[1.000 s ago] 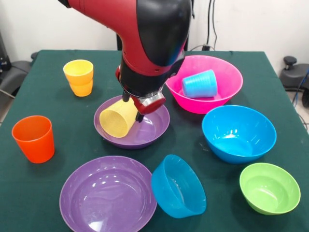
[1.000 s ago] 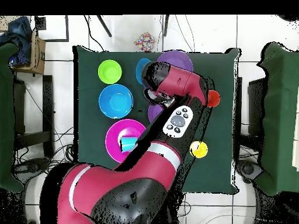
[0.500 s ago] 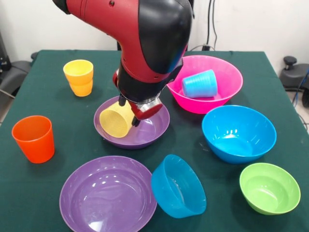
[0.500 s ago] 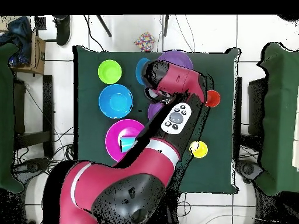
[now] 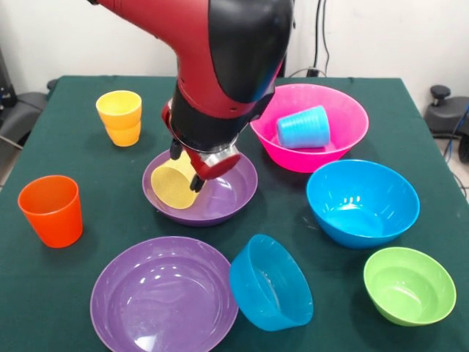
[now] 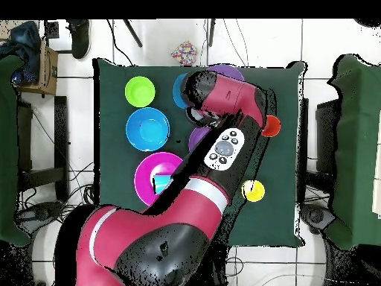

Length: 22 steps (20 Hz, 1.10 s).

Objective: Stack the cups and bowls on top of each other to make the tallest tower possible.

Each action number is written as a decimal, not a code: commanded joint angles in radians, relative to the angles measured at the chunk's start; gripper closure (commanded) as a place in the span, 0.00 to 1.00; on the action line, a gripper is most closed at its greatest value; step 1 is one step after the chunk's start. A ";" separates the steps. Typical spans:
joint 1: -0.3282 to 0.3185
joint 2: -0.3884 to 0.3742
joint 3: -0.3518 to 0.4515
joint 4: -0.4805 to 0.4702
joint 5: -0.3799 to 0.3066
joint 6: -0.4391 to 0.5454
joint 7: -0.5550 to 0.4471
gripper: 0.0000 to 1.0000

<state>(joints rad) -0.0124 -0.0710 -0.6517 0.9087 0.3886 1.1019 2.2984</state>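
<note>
Red-and-black arm bent low, claw [image 5: 186,170] down, its fingers' spread unclear.

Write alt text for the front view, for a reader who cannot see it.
A red and black arm holds its gripper over a pale yellow cup lying on its side in a purple bowl. Around it on the green table are other bowls and cups, including a light blue cup lying inside a pink bowl.
</note>
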 commanded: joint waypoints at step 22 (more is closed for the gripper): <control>-0.001 -0.102 0.005 0.145 0.200 0.180 0.653 0.00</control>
<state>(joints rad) -0.0130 -0.1759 -0.7300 0.9500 0.5817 1.2774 2.7435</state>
